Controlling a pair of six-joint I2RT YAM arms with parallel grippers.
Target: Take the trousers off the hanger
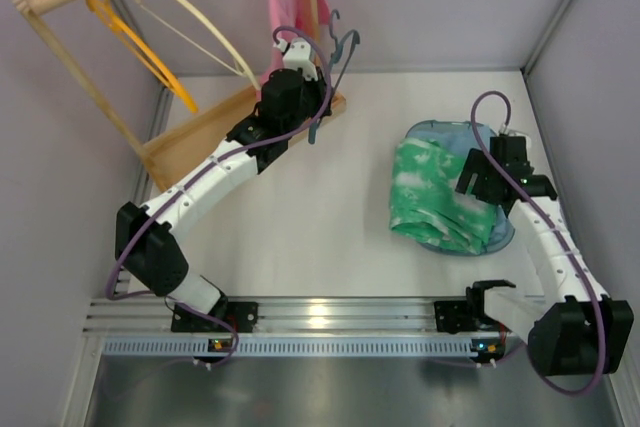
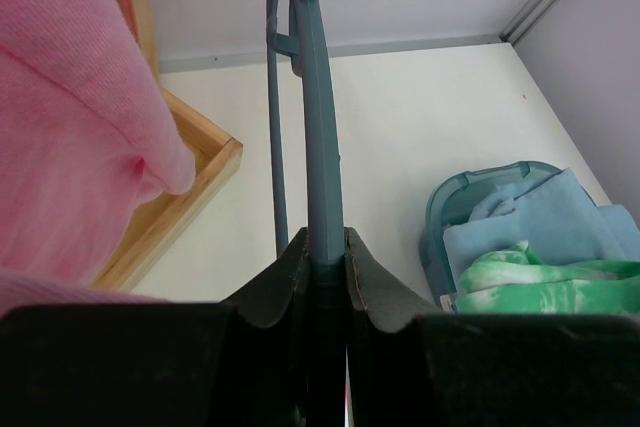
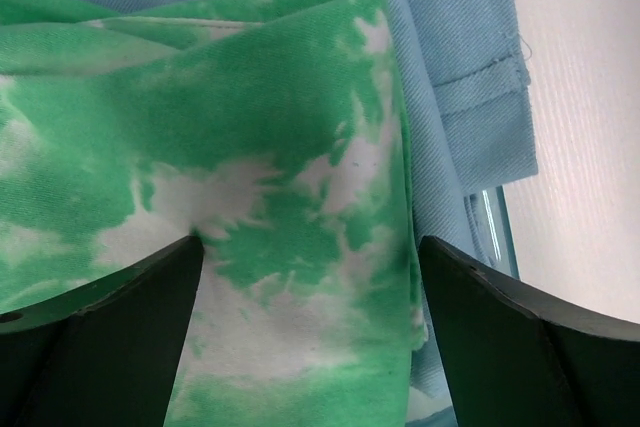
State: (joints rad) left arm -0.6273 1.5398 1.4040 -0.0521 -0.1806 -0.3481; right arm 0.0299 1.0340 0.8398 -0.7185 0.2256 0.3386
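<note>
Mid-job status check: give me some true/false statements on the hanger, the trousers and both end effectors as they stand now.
1. The left end effector is shut on the hanger. True.
2. The trousers hang on the hanger. False: they lie on the light-blue cloth in the tub, apart from the hanger.
3. The right end effector is open over the trousers. True.
4. The pink cloth lies in the tub. False: it hangs at the wooden rack.
</note>
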